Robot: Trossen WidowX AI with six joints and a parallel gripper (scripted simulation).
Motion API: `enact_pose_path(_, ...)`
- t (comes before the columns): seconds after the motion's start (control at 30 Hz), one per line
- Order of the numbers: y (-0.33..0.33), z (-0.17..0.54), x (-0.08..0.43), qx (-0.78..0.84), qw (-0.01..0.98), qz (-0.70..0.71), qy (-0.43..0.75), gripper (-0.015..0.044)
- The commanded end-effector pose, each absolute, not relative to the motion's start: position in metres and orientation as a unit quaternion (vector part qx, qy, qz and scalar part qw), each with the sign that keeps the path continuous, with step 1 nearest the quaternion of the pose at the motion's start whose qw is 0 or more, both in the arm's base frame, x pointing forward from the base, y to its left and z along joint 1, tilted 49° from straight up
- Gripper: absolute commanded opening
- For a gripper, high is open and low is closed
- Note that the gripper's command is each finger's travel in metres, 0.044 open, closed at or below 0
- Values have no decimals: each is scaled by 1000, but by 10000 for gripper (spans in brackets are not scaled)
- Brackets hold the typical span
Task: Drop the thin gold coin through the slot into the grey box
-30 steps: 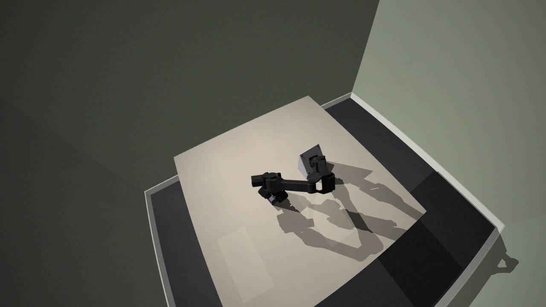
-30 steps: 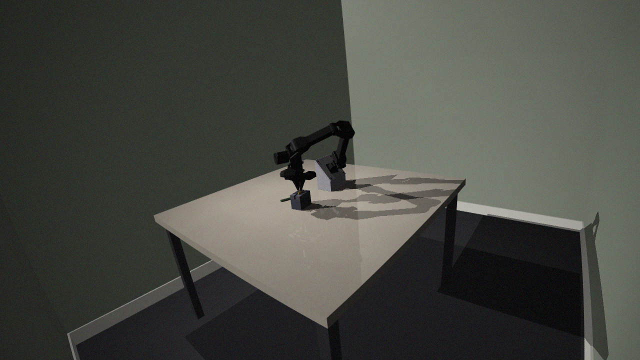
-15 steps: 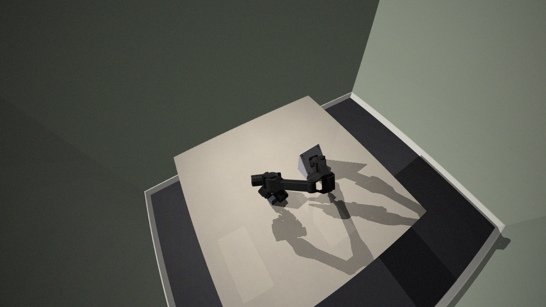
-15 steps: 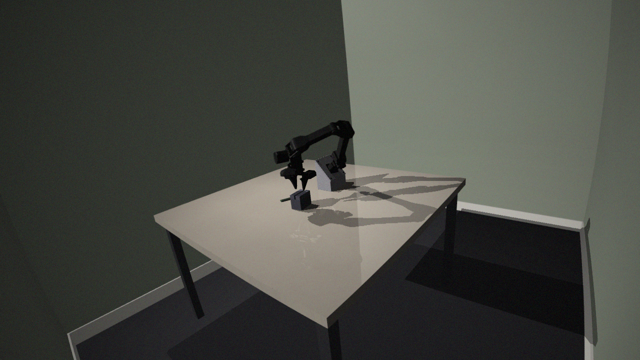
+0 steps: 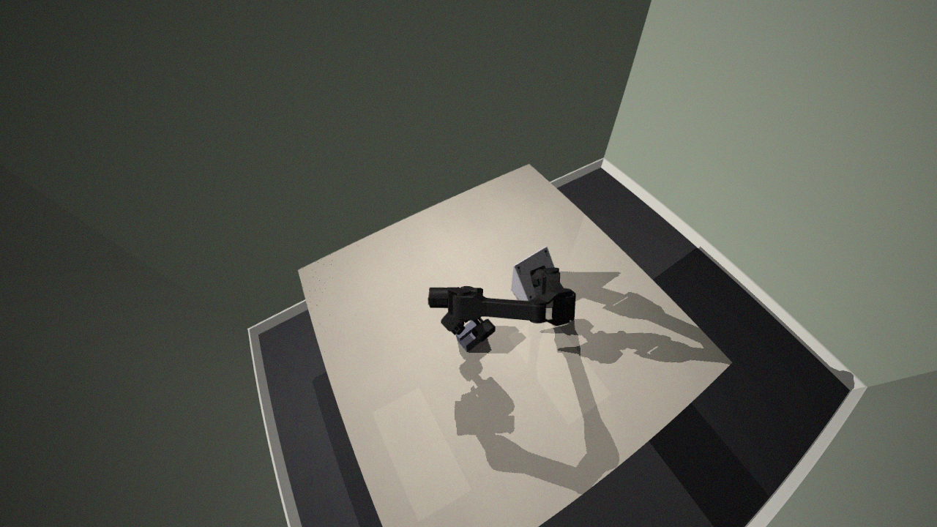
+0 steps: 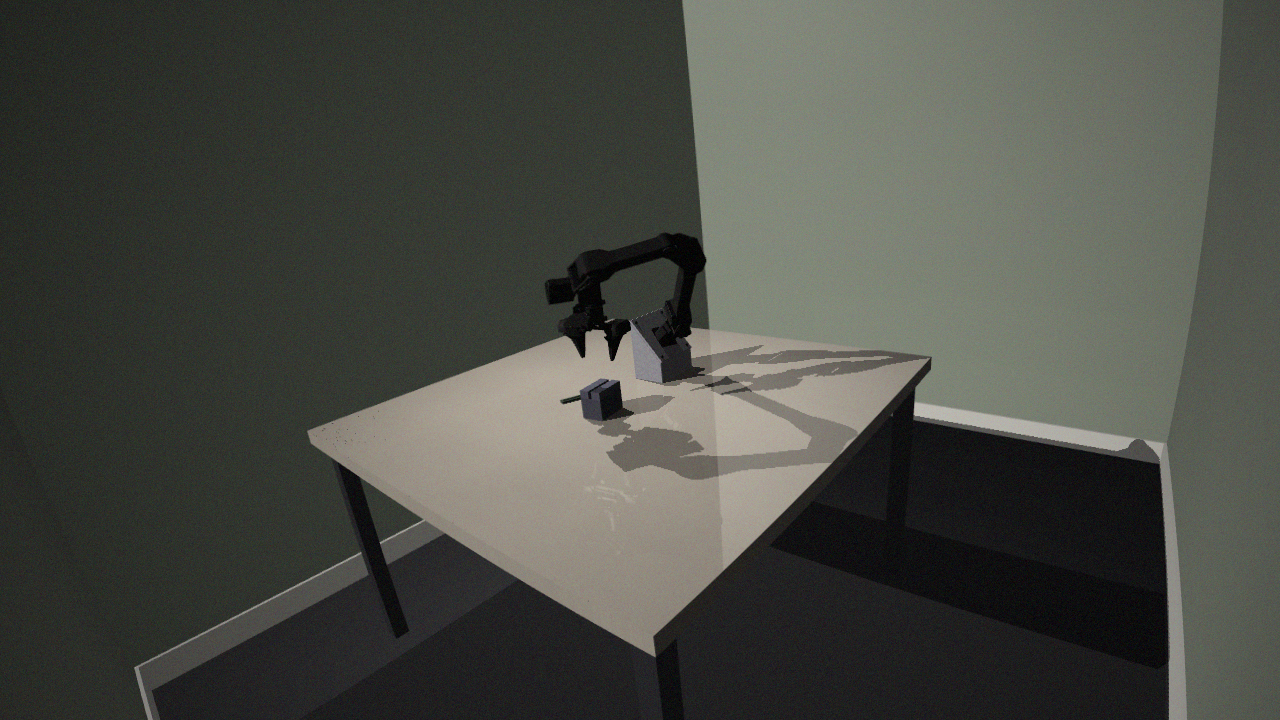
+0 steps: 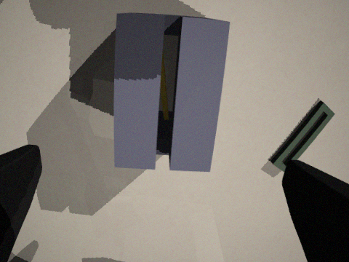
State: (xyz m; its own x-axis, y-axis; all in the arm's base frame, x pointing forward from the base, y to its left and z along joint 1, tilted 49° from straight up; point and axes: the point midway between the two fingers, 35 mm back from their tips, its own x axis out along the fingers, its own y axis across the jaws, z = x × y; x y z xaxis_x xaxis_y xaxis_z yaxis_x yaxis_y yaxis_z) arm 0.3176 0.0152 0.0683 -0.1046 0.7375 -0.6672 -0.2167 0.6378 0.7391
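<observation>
The grey box (image 5: 467,338) (image 6: 601,404) (image 7: 198,94) stands on the table, its lid slot running lengthwise in the wrist view. The gold coin (image 7: 163,94) shows through the slot as a thin, slightly slanted strip below the lid, inside the box. It does not show in the top and exterior views. My gripper (image 6: 597,357) (image 7: 164,167) is wide open and empty above the box, with its fingertips well apart. The dark-green holder (image 6: 570,399) (image 7: 306,129) lies beside the box with its groove empty; one fingertip covers its near end in the wrist view.
The arm's grey sloped base block (image 5: 519,280) (image 6: 648,361) stands on the table (image 5: 367,294) (image 6: 501,456) behind the box. The arm arches from it over to the box. Dark arm shadows fall across the table top.
</observation>
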Motion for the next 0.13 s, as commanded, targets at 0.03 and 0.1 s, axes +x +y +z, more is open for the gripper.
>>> enact_pose_path(0.03, 14, 70, 317, 200, 637, 376, 643, 440)
enact_pose_path(0.1, 14, 70, 317, 200, 637, 376, 643, 440)
